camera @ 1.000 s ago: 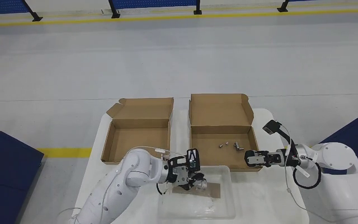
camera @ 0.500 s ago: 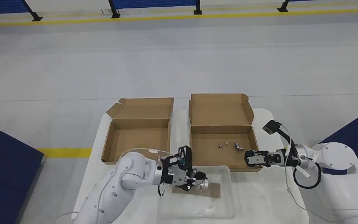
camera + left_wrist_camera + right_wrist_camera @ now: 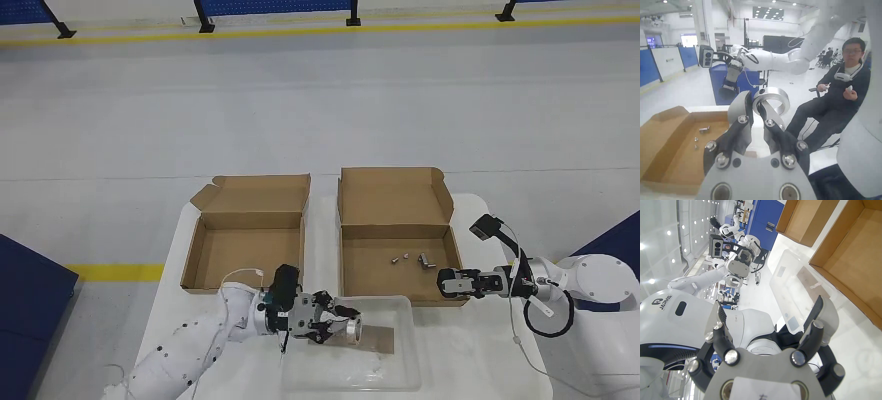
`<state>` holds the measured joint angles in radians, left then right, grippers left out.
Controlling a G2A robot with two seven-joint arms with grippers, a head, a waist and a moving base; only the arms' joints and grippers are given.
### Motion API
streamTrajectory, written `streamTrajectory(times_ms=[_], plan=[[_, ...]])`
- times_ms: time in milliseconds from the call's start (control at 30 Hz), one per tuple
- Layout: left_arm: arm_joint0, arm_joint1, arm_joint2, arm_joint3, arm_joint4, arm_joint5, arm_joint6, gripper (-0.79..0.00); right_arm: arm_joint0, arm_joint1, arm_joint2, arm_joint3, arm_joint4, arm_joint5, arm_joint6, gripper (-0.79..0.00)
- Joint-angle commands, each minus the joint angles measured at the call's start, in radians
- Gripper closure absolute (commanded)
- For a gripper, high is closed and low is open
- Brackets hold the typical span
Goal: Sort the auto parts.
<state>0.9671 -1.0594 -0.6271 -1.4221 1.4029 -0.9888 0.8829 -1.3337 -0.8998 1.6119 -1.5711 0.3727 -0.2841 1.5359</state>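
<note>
1. Holding a metal ring (image 3: 347,313), the left gripper (image 3: 332,320) hangs over the far left corner of the clear bin (image 3: 413,350) in the top view. The bin sits at the near edge of the white table (image 3: 322,250). Beyond it two open boxes lie side by side. The left cardboard box (image 3: 245,255) looks bare inside, and the right cardboard box (image 3: 395,270) holds a few small parts (image 3: 424,260). The right gripper (image 3: 447,284) is at the near right corner of the right cardboard box, well apart from the ring. The step in hand appears to be carrying the picked ring to a box.

2. In the left wrist view, one finger passes through the ring's hole and the other presses its outer wall, so the ring's wall is pinched between them. The ring is held in the air. The right cardboard box and its small parts lie beyond.

3. In the right wrist view, the right gripper's fingers are spread wide with nothing between them. The clear bin and a box corner lie past them.

4. The next move probably calls for lifting the ring over a box's near wall and releasing it inside. The left cardboard box seems likelier, since the ring differs from the small parts. The bin's rim and the box wall stand in the way.
</note>
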Motion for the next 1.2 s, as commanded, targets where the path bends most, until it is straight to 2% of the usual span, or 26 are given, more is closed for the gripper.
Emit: streamTrajectory(times_ms=[0,133,700,1167], plan=[[-0.013,0.005,0.030,-0.014,-0.020,0.055,0.004,0.000,0.000,0.000,0.000,0.000,0.000,0.000,0.000,-0.785],[-0.046,0.021,0.099,-0.027,0.001,0.152,0.101,0.000,0.000,0.000,0.000,0.000,0.000,0.000,0.000,-0.785],[-0.042,0.021,0.098,-0.027,-0.003,0.157,0.098,0.000,0.000,0.000,0.000,0.000,0.000,0.000,0.000,-0.785],[-0.005,0.028,0.025,-0.133,-0.339,0.088,0.037,0.000,0.000,0.000,0.000,0.000,0.000,0.000,0.000,-0.785]])
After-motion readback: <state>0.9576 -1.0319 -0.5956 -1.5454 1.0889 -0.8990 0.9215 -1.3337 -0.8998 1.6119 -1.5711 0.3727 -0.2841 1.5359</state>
